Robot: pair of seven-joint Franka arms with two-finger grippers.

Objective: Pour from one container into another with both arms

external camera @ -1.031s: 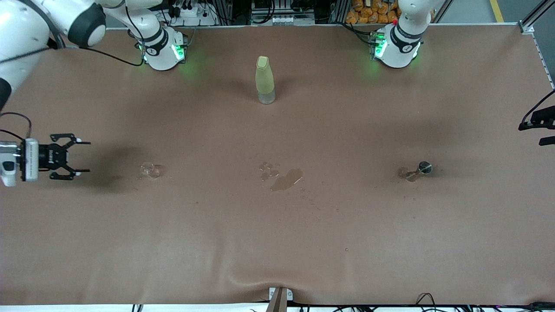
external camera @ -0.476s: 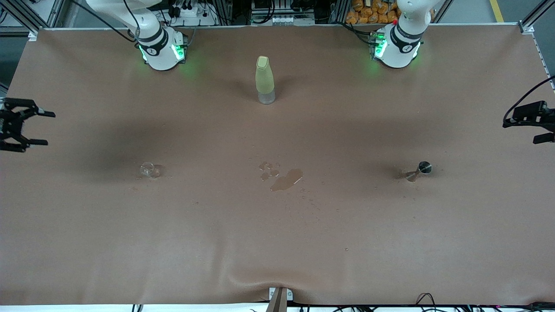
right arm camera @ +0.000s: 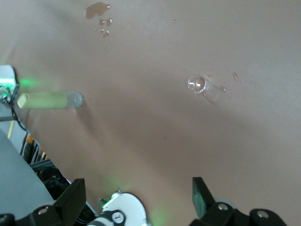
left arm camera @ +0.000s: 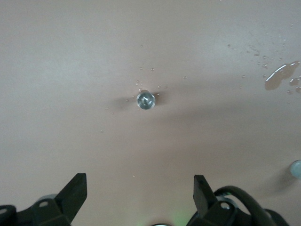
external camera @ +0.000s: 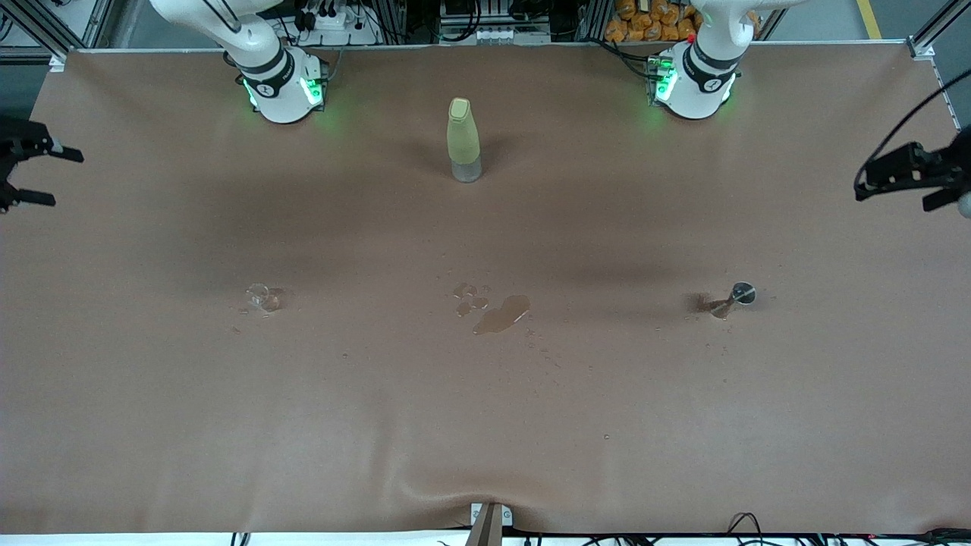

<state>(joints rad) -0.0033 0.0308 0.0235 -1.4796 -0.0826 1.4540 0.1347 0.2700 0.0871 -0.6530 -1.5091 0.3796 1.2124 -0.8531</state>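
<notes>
- The left gripper (external camera: 910, 178) hung in the air over the edge of the table (external camera: 485, 425) at the left arm's end, its fingers (left arm camera: 75, 190) spread wide and holding nothing.
- The right gripper (external camera: 26, 174) hung over the table's edge at the right arm's end — fingers (right arm camera: 73, 195) likewise apart and empty.
- A small metal cup (external camera: 740, 294) stood toward the left arm's end, with droplets around it.
- A small clear glass (external camera: 262, 297) sat toward the right arm's end.
- Between them lay a puddle (external camera: 501, 312) of spilled liquid.
- A yellow-green bottle (external camera: 463, 140) stood upright farther from the front camera — midway between the two bases.
</notes>
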